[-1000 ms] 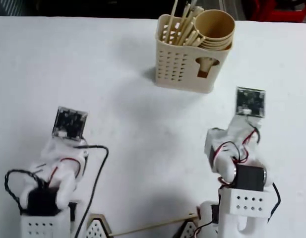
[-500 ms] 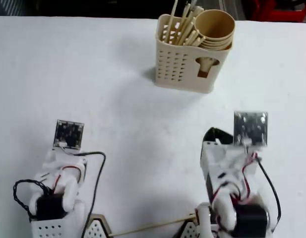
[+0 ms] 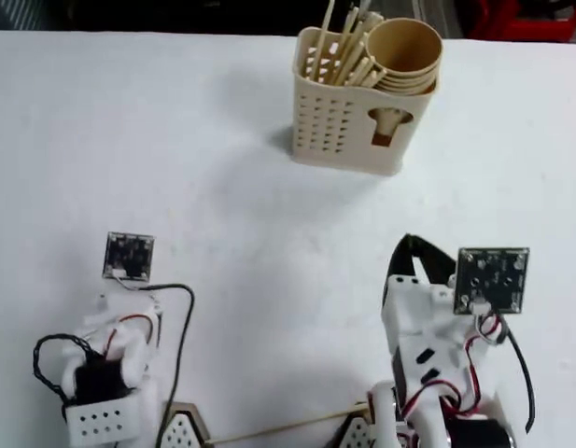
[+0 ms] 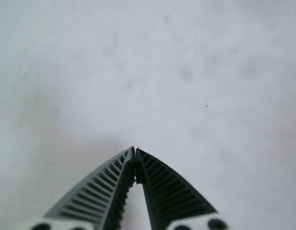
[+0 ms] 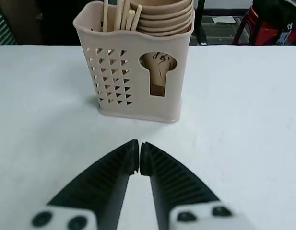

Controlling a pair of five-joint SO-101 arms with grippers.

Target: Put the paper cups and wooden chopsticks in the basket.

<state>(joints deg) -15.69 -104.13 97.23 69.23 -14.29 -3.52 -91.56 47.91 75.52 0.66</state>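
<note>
basket [image 3: 336, 126] upright on table [image 3: 157, 140] | paper cups [image 3: 404, 49] stacked inside it, wooden chopsticks [image 3: 348, 47] standing beside them | right gripper [image 5: 139, 155] well short of basket, facing it, tips pressed together, empty | left gripper [image 4: 134, 152] farther off, tips touching, empty | thin stick [image 3: 288, 427] btwn arm bases, poss. a chopstick, unclear

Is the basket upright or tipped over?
Upright: the basket stands flat on its base, with paper cups and chopsticks poking out of its open top.
</note>
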